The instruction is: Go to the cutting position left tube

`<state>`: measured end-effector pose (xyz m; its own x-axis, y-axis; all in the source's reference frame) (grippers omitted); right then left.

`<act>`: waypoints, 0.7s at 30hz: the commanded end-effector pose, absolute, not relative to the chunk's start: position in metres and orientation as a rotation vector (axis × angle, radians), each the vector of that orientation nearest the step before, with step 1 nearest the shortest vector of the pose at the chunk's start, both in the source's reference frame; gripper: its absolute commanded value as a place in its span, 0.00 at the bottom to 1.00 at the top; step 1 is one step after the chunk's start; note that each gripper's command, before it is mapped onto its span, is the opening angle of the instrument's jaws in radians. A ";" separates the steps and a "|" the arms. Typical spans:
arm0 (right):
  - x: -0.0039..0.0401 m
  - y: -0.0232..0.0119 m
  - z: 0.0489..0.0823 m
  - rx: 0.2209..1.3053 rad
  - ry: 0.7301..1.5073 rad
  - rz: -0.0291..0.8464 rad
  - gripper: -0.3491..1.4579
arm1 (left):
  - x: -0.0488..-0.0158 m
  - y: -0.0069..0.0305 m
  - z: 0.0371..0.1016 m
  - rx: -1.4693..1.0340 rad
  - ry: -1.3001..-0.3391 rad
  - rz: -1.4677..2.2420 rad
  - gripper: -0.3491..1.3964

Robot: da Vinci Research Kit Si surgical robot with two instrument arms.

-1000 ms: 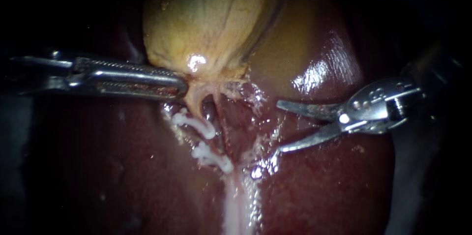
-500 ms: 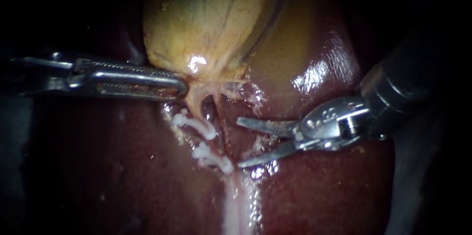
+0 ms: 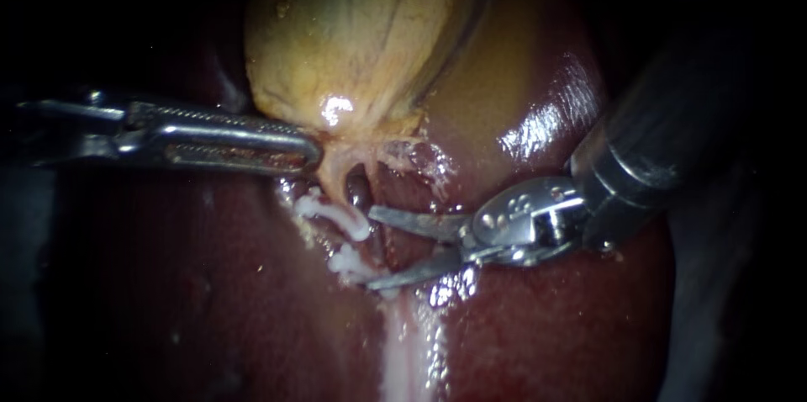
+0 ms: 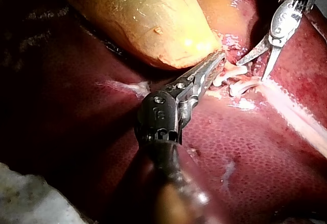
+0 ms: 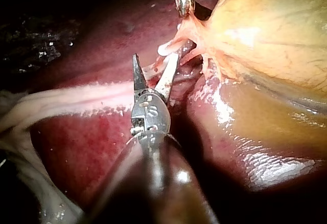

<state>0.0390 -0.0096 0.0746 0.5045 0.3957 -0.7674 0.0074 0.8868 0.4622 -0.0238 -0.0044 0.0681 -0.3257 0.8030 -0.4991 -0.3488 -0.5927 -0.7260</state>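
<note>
Endoscope view: right instrument [image 3: 371,249] at the clipped left tube [image 3: 343,240], tool wide open, empty.
Its lower blade sits just beside the lower clip [image 3: 351,264]; closing here could, I'd say, bite clip, not tube. Left wrist view: left instrument [image 4: 213,64], tool clamped on the gallbladder [image 4: 143,14] neck. Right wrist view: open blades reach the tube; a slip could nick the liver [image 5: 92,132].
</note>
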 end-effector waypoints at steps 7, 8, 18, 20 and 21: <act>0.0403 -0.0102 0.0757 0.463 1.020 0.250 0.98 | -0.0239 -0.0044 0.0680 -1.142 -0.652 1.981 0.00; 0.0406 -0.0102 0.0758 0.469 1.021 0.250 0.98 | -0.0240 -0.0044 0.0680 -1.142 -0.652 1.981 0.00; 0.0426 -0.0100 0.0761 0.519 1.032 0.275 0.98 | -0.0240 -0.0045 0.0680 -1.142 -0.651 1.982 0.00; 0.0429 -0.0099 0.0761 0.527 1.037 0.275 0.98 | -0.0240 -0.0045 0.0680 -1.142 -0.651 1.982 0.00; 0.0430 -0.0099 0.0762 0.533 1.038 0.275 0.98 | -0.0240 -0.0045 0.0680 -1.141 -0.651 1.982 0.00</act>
